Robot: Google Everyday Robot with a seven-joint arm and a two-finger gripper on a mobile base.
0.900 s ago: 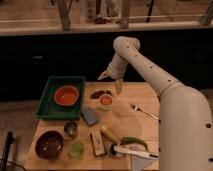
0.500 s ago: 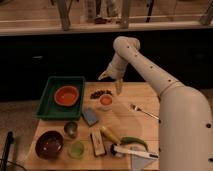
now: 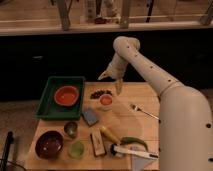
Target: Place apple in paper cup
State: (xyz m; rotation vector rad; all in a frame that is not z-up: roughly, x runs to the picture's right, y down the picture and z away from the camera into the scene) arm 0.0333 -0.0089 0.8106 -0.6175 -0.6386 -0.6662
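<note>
The paper cup (image 3: 105, 102) stands on the wooden table (image 3: 140, 127) near its back middle. The orange-red apple (image 3: 105, 99) sits inside the cup's mouth. My gripper (image 3: 112, 82) hangs just above and slightly behind the cup, with its fingers spread apart and nothing between them. One finger (image 3: 104, 76) points left and the other finger (image 3: 119, 88) points down, beside the cup's right rim.
A green tray (image 3: 50, 100) with an orange bowl (image 3: 67, 95) is at the left. Dark snacks (image 3: 100, 93), a blue sponge (image 3: 90, 116), metal cup (image 3: 71, 128), green cup (image 3: 76, 148), brown bowl (image 3: 49, 144), fork (image 3: 142, 111) and white-handled brush (image 3: 132, 152) lie around.
</note>
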